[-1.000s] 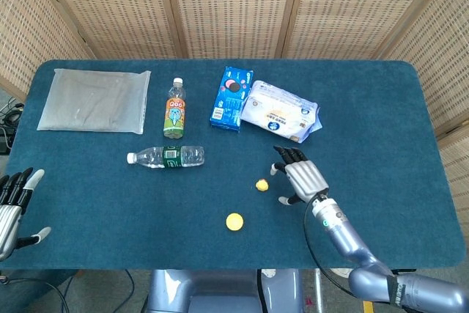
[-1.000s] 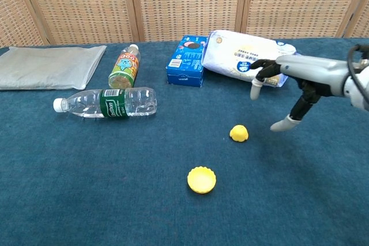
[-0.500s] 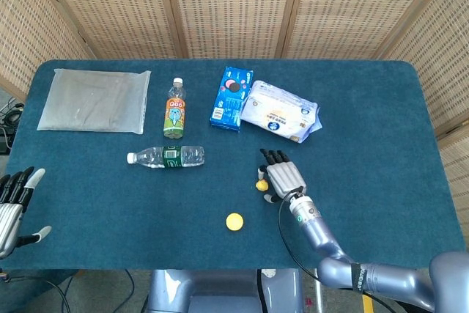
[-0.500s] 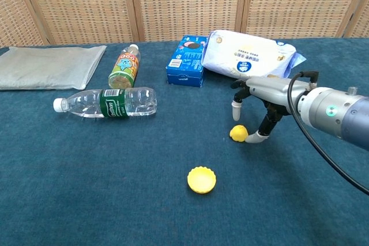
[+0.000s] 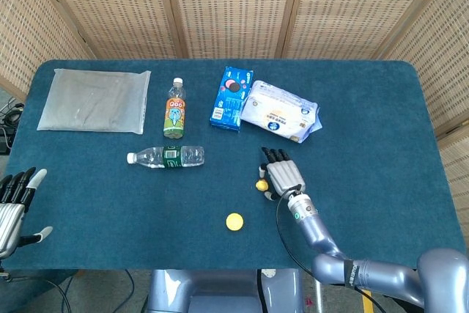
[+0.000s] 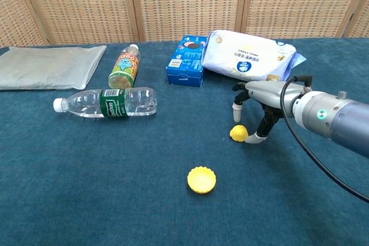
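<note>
A table (image 5: 381,122) covered in dark blue cloth stands before woven cane screens (image 5: 227,5).

At the far left edge, seen only in the head view, the left hand (image 5: 13,207) hangs over the table's near corner, fingers spread, holding nothing. Well beyond it lies a flat grey pouch (image 5: 94,100).

Further right, far from that hand, an orange-labelled bottle (image 5: 174,109) lies pointing away, and a clear water bottle (image 5: 165,156) with a green label lies on its side just in front of it. A blue biscuit box (image 5: 231,98) and a white wipes pack (image 5: 281,111) lie side by side beyond the right hand.

A yellow cap (image 6: 202,179) rests open side up, near the right hand on its left and closer to the robot.

The right hand (image 6: 258,106) hovers low over the cloth, palm down, fingers apart and clamped on nothing. A small yellow lump (image 6: 237,133) sits under the hand's left edge, with the thumb tip touching or just beside it; contact cannot be confirmed.
</note>
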Tool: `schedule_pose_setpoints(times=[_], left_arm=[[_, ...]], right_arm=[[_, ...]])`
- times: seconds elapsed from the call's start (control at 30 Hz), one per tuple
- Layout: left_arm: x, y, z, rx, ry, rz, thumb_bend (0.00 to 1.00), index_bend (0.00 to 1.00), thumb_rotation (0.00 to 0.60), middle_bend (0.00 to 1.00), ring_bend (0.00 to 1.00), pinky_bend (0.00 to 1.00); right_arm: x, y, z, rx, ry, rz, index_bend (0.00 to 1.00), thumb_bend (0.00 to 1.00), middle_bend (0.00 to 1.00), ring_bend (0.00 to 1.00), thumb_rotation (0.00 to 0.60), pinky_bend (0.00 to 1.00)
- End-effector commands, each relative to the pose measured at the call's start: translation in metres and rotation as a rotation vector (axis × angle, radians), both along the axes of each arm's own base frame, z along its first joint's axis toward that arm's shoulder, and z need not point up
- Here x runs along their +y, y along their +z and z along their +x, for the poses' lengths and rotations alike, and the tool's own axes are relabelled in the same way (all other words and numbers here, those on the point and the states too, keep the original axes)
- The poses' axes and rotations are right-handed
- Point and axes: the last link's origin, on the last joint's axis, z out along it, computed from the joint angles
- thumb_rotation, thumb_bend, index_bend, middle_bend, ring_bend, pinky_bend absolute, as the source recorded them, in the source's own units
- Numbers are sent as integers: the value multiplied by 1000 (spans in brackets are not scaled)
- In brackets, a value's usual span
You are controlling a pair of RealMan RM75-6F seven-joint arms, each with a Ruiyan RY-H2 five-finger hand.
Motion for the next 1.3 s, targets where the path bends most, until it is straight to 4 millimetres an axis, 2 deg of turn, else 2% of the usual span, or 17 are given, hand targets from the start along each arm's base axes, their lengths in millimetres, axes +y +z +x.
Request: schedule_pose_setpoints(times=[0.03,0.37,0.67,0.9,1.0,1.1,1.3], left_arm=[[0,0,0,-1,2,0,88,0,600,0,0,0],[1,1,-2,-3,8,-2,86,0,600,0,0,0],[1,1,-2,-3,9,-2,88,0,600,0,0,0],[1,0,-2,-2,7,-5,88,0,600,0,0,0],[1,0,-1,-2,6,-7,88,0,600,0,0,0],[1,-3,0,3,1,-17,88,0,600,0,0,0],[-1,-4,2,9,-6,-17,88,0,600,0,0,0]], right_arm=[[-1,-2,1,2,-5,0,453,210,0,0,600,0],[-4,-9,2,18,-24,5,481,246,0,0,600,0],[-3,-9,5,11,-27,7,547,316,0,0,600,0],[4,7,16,-25,25,3,559,318,0,0,600,0],[13,19,24,-61,65,26,575,320,0,0,600,0],[40,34,44,-109,147,108,576,322,0,0,600,0],[66,35,62,-109,238,170,576,323,0,0,600,0]])
